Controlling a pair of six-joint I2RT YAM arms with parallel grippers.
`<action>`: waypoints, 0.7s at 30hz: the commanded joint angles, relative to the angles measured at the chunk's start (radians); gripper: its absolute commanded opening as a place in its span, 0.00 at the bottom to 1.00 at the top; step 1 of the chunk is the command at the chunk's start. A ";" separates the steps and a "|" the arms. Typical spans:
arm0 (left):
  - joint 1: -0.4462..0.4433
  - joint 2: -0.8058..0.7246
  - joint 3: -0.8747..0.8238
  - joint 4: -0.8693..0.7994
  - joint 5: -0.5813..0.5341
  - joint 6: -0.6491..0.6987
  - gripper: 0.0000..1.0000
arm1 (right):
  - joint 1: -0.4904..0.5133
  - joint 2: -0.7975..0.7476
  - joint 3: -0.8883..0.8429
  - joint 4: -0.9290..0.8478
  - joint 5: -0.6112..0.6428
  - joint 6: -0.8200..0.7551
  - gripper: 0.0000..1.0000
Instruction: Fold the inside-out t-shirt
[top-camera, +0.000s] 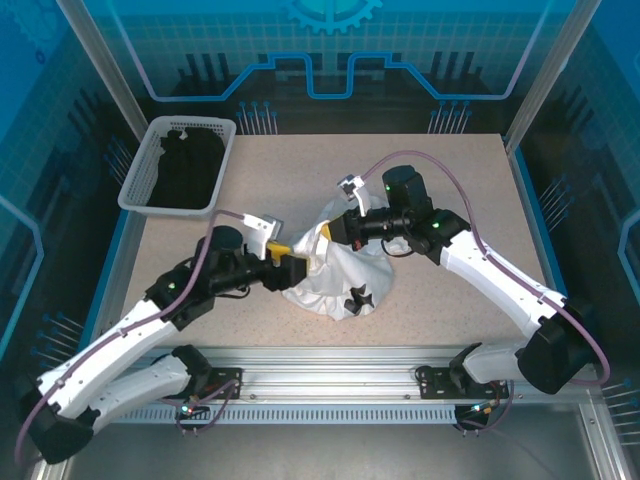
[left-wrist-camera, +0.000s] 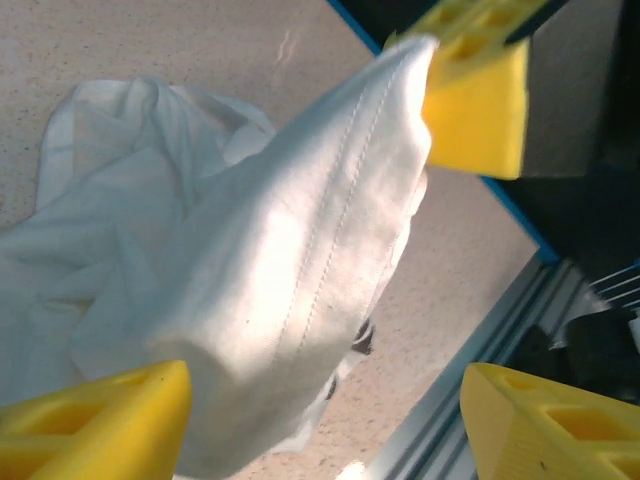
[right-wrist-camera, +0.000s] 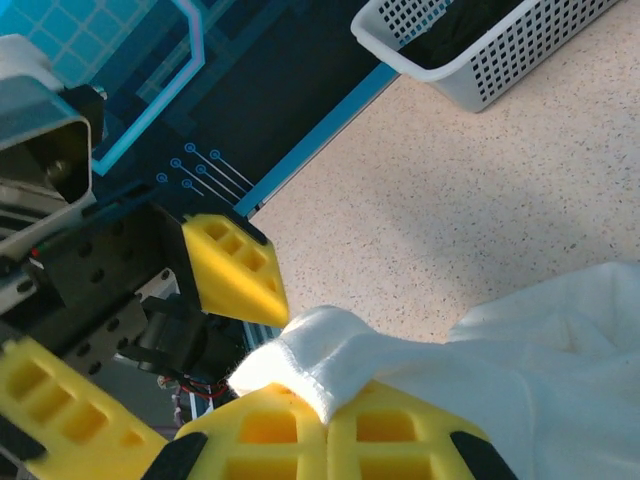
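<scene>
The inside-out t-shirt is a white wrinkled heap at the table's middle, with a small black print near its front. A stitched hem of the t-shirt stretches up from the heap. My right gripper holds that hem off the table; in the right wrist view its yellow jaws are shut on the t-shirt's edge. My left gripper is right beside it at the heap's left. Its fingers stand wide apart, open, with the cloth lying loose between them.
A white basket holding a black garment stands at the back left, and the basket is also in the right wrist view. The metal rail runs along the near table edge, close in front of the heap.
</scene>
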 joint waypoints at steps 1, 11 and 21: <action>-0.033 0.117 0.081 -0.042 -0.184 0.092 0.74 | 0.006 0.004 0.020 0.016 -0.002 0.023 0.00; -0.037 0.245 0.177 -0.011 -0.285 0.151 0.43 | 0.004 -0.011 0.039 -0.141 0.091 -0.088 0.00; 0.118 0.197 0.153 0.031 0.217 -0.034 0.00 | 0.079 -0.031 0.111 -0.372 0.730 -0.231 0.03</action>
